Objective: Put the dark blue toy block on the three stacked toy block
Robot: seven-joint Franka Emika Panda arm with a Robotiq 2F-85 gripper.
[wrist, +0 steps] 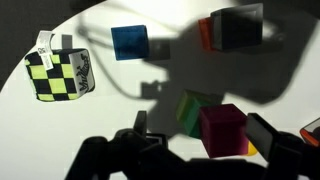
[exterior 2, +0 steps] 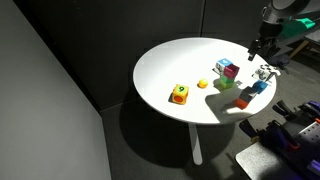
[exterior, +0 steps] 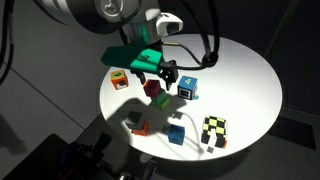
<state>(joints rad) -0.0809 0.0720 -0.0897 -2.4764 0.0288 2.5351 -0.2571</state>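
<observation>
The dark blue toy block [wrist: 129, 42] is a plain cube lying alone on the white table; it also shows in both exterior views [exterior: 177, 133] [exterior 2: 258, 88]. The stacked blocks [wrist: 222, 128] have a magenta cube on top and a green one below, and they show in an exterior view [exterior: 155, 92]. My gripper [wrist: 203, 140] is open and empty. It hangs well above the stack, with the magenta cube between its fingers in the wrist view. It also shows in both exterior views [exterior: 150, 72] [exterior 2: 262, 48]. The dark blue block lies well apart from the gripper.
A yellow-and-black checkered block [wrist: 58, 72] [exterior: 214, 130] lies near the dark blue one. A grey-and-orange block [wrist: 235, 28], a lighter blue block with a "4" [exterior: 188, 85] and an orange block [exterior: 118, 78] [exterior 2: 179, 94] stand around the stack. The round table's edge [exterior: 262, 120] is close.
</observation>
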